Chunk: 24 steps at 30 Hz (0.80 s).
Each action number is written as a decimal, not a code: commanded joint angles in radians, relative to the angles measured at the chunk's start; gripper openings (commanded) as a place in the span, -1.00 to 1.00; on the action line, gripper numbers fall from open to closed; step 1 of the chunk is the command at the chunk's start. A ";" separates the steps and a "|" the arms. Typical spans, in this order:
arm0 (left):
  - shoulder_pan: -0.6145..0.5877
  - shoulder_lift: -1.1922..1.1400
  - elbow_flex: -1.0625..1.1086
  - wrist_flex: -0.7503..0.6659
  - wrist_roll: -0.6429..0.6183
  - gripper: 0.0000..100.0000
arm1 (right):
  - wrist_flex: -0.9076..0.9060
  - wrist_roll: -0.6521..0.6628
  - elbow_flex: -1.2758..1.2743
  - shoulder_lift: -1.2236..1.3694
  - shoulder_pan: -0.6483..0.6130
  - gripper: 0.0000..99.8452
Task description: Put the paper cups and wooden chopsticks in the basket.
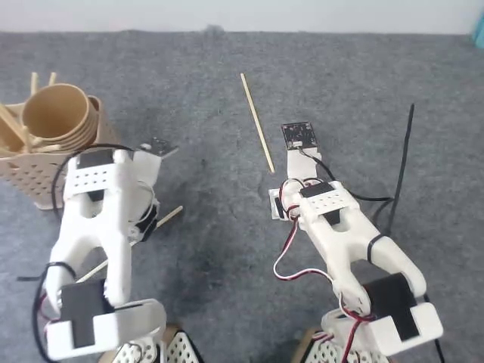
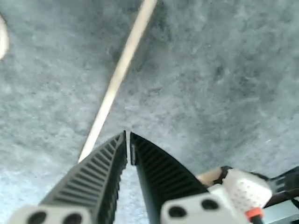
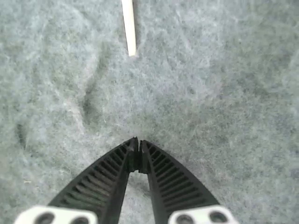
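A beige basket (image 1: 34,178) at the far left holds stacked paper cups (image 1: 57,113) and a few wooden chopsticks (image 1: 33,80). One loose chopstick (image 1: 257,122) lies on the grey carpet in the middle; its near end (image 3: 129,28) lies a short way ahead of my right gripper (image 3: 138,141), which is shut on nothing and low over the carpet. A second chopstick (image 1: 172,215) lies partly under the left arm (image 1: 106,204). That chopstick (image 2: 119,74) runs just beside my left gripper (image 2: 128,135), which is shut with nothing between its fingers.
Grey carpet (image 1: 363,91) covers the table. The right arm (image 1: 340,227) stands at the centre right with red and white wires (image 1: 283,249) looping beside it. A black cable (image 1: 404,159) lies on the carpet to its right.
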<state>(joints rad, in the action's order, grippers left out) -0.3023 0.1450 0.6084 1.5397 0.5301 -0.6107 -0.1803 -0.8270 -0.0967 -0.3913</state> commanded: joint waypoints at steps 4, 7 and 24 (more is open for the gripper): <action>-0.064 0.003 -0.028 -0.054 0.072 -0.72 | -0.010 0.015 0.002 -0.065 0.013 -0.98; -0.124 -0.008 -0.024 -0.141 0.086 -0.70 | -0.012 0.015 0.002 -0.065 0.013 -0.98; -0.141 -0.009 0.303 -0.407 0.222 -0.76 | -0.012 0.015 0.002 -0.065 0.015 -0.98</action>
<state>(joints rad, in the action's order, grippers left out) -0.4404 0.1327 0.8615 1.1976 0.7434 -0.6107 -0.1803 -0.8270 -0.0967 -0.3913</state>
